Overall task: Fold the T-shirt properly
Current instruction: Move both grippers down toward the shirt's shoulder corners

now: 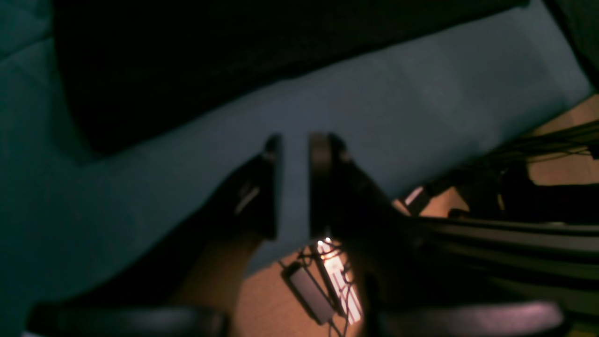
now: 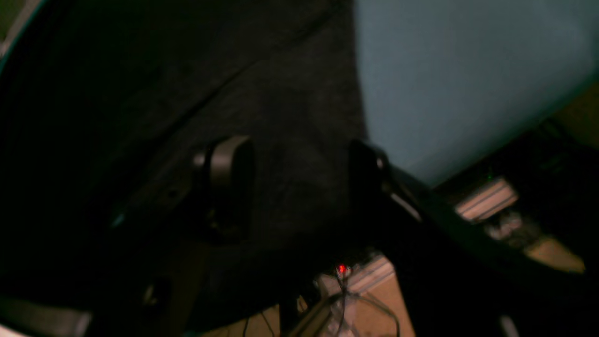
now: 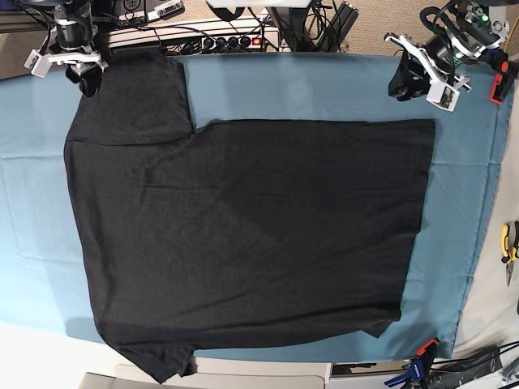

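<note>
The black T-shirt (image 3: 243, 227) lies spread flat, plain side up, on the teal table cloth (image 3: 324, 89). One sleeve reaches the far left corner and the hem runs along the right. My right gripper (image 3: 85, 81) hovers at the far edge of that sleeve. In the right wrist view the right gripper (image 2: 297, 154) stands wide open over the black fabric (image 2: 281, 93), holding nothing. My left gripper (image 3: 403, 85) hangs beyond the shirt's far right corner. In the left wrist view the left gripper (image 1: 295, 140) is open by a narrow gap over bare cloth (image 1: 398, 93), with the shirt's edge (image 1: 187, 61) just ahead.
A power strip and cables (image 3: 195, 36) run along the table's far edge. Yellow-handled pliers (image 3: 508, 243) lie off the cloth at the right. Clamps hold the cloth at the near right corner (image 3: 422, 356) and the far right corner (image 3: 495, 85).
</note>
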You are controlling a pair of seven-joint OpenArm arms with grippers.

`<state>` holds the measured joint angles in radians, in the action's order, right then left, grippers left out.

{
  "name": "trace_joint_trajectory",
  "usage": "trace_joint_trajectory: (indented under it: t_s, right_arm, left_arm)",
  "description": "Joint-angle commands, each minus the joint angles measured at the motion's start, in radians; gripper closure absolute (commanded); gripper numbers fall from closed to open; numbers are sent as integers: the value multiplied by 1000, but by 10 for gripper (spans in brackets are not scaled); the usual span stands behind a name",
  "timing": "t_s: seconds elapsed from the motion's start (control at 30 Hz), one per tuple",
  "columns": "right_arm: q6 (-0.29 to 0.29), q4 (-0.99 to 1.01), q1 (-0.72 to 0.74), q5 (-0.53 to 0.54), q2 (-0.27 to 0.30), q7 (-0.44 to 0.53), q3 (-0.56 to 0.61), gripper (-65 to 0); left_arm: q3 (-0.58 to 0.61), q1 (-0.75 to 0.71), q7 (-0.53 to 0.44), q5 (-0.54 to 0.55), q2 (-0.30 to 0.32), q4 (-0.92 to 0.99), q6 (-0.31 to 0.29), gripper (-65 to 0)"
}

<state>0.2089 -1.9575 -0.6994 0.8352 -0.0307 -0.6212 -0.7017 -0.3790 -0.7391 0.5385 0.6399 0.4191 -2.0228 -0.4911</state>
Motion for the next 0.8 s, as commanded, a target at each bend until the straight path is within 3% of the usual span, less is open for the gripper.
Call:
trace_joint_trajectory:
  t_s: [0.0,0.23,0.43,0.7,0.77]
  right_arm:
    - [7,8,2,7,11,22,-7,-323]
    - [11,169,101,8,78,22,-7,-323]
    - [31,182,137,74,131,4,-6,-323]
    - [26,238,137,143,298,-15,-6,-322]
    - [-2,285,143,179,340,-15,-6,-322]
  left_arm:
    - [-4,-6,-22,11,13,-16,-8,-111]
    - [-4,-6,-22,11,13,-16,-8,-111]
    - [-4,-6,-22,11,13,-16,-7,-111]
    - [-4,6,-22,11,13,-16,-7,-111]
    - [-4,5,-22,11,13,-16,-7,-111]
